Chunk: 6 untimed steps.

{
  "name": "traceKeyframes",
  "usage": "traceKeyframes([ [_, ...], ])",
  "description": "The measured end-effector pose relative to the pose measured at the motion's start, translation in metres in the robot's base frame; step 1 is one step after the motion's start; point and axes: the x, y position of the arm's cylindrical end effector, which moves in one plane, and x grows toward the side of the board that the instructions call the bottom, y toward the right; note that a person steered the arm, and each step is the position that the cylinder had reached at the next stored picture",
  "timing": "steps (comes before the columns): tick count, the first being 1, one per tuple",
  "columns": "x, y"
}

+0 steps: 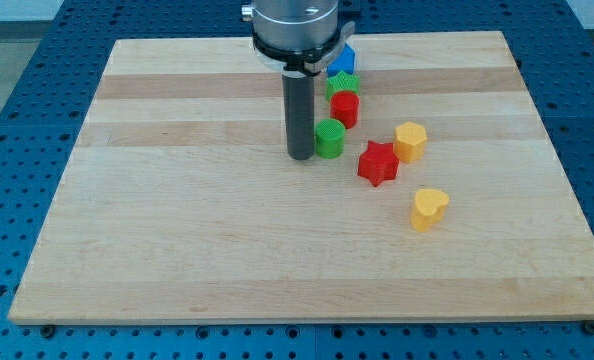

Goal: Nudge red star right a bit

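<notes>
The red star (377, 163) lies on the wooden board (177, 230), right of centre. My tip (300, 156) rests on the board to the star's left, a little higher in the view. A green cylinder (329, 138) sits right beside the tip, between the tip and the star. A yellow hexagon (410, 141) is close to the star's upper right. A yellow heart (429, 209) lies to the star's lower right.
Above the green cylinder stands a red block (345, 108), then a second green block (343, 84) and a blue block (342, 60) near the board's top edge. The arm's housing (295, 25) hangs over the top centre.
</notes>
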Motion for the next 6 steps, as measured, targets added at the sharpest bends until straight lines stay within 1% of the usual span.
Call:
traceKeyframes([
  [2, -0.003, 0.023],
  [4, -0.005, 0.031],
  [6, 0.013, 0.031],
])
